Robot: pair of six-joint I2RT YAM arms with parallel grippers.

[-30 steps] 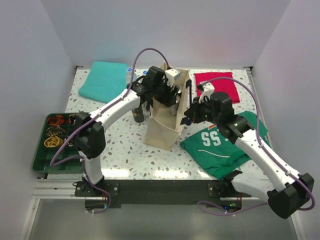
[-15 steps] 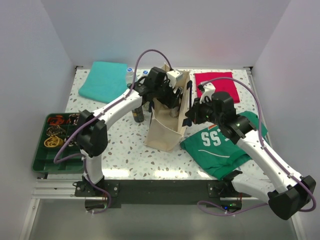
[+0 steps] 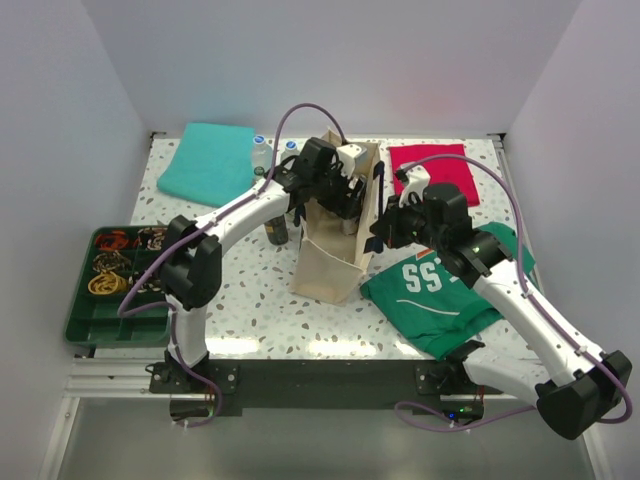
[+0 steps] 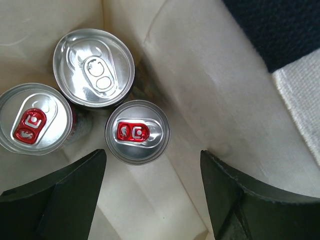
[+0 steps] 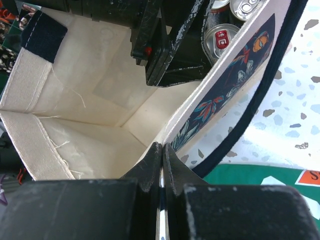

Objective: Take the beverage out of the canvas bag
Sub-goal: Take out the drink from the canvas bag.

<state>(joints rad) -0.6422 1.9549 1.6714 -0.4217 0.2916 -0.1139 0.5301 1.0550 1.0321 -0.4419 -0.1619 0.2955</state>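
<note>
you are reaching into the canvas bag [image 3: 325, 262] with the left gripper [image 4: 151, 156], and its jaws are standing wide apart with nothing between them. the right gripper [image 5: 162, 150] is clenching the bag's rim, pinching the fabric flat and holding the mouth open. the bag is standing upright mid-table [image 3: 250, 300], between the two arms.

three cans are standing on the bag floor, bunched together. the red-tab can [image 4: 137, 132] is sitting nearest the line between your fingers, so i am judging it the one to take. you are wanting to centre the jaws over it and descend straight. the second red-tab can [image 4: 34, 118] and the silver-tab can [image 4: 94, 68] are crowding one side, so that finger is probably going to have the tight gap, while the other has free room toward the bag wall. you should be closing on the body below the lid, then lifting vertically while the right pinch is stopping the bag from rising.

the can is looking unopened and upright, with a bright silver lid and a red pull tab. its sides are mostly hidden from above.
</note>
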